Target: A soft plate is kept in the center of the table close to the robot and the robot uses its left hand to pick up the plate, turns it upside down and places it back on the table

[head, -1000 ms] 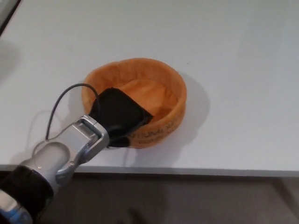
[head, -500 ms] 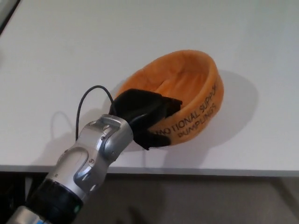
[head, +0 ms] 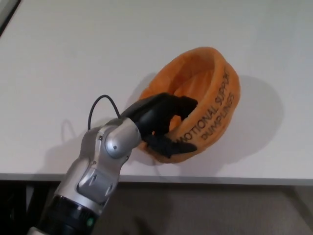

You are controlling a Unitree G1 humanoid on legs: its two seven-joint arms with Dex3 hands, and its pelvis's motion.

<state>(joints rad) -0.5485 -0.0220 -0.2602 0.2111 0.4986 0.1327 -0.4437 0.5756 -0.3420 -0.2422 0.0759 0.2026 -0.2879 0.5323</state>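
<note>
— Where was the plate when you looked?

— The soft orange plate (head: pixel 208 93) was up off the worktop (head: pixel 98 49), tipped steeply on its edge near the front, its hollow turned toward the upper left of my head view. Black lettering ran along the outside of its raised wall, facing me. I could see nothing lying inside it; only the fingers reached into the hollow.

— And the hand?

— My left hand (head: pixel 159 122) was clenched on the plate's lower rim. The fingers (head: pixel 178 105) curled over the rim into the hollow, and the thumb (head: pixel 164 146) pressed on the outer wall from below, so the soft wall was pinched between them. The silver wrist (head: pixel 105 156) came up from the lower left, with a thin black cable (head: pixel 100 100) looping above it.

— What about the right one?

— It did not show in my view at all.

— Anything else around it?

— The plate threw a broad shadow on the white worktop to its right and below. The worktop's front edge (head: pixel 220 180) ran just under the hand, with a darker floor (head: pixel 205 210) beneath.
</note>
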